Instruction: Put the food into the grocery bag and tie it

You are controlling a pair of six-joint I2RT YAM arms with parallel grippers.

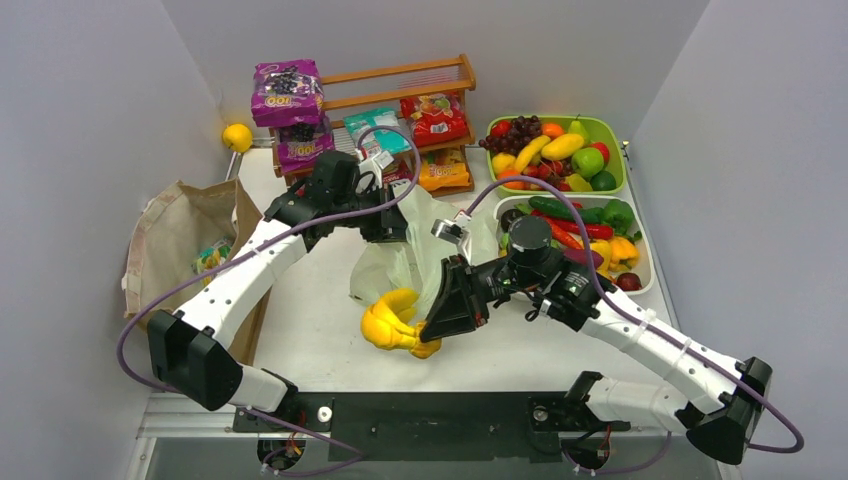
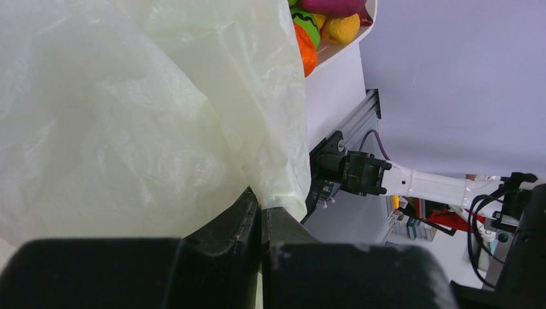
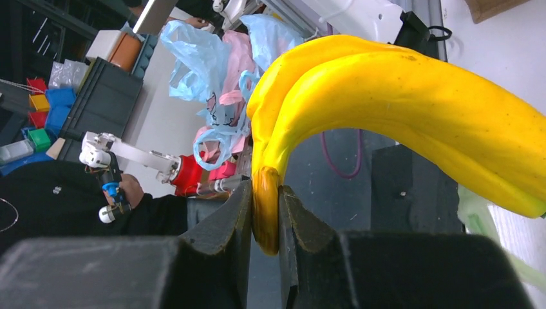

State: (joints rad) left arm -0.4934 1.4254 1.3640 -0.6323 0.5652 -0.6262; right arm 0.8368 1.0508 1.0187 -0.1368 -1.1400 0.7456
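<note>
Grocery bag [image 1: 392, 268] stands in the middle of the tabletop [image 1: 310, 335], its pale green film clamped tight in the left claw [image 2: 261, 205]. Yellow banana bunch [image 1: 398, 322] is just beside the bag's near side, stem pinched in the right claw [image 3: 264, 193].

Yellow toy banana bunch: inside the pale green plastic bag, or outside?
Outside: the right gripper pinches the banana bunch by its stem, beside the bag.

Glossy yellow toy banana bunch [image 1: 396, 322]: uniform yellow, stem darker orange-yellow. Thin translucent plastic carrier bag [image 1: 388, 268]: pale green, unpatterned. 2 crinkly snack packets [image 1: 288, 92], far edge of white desk [image 1: 310, 330]: purple, dark print.
</note>
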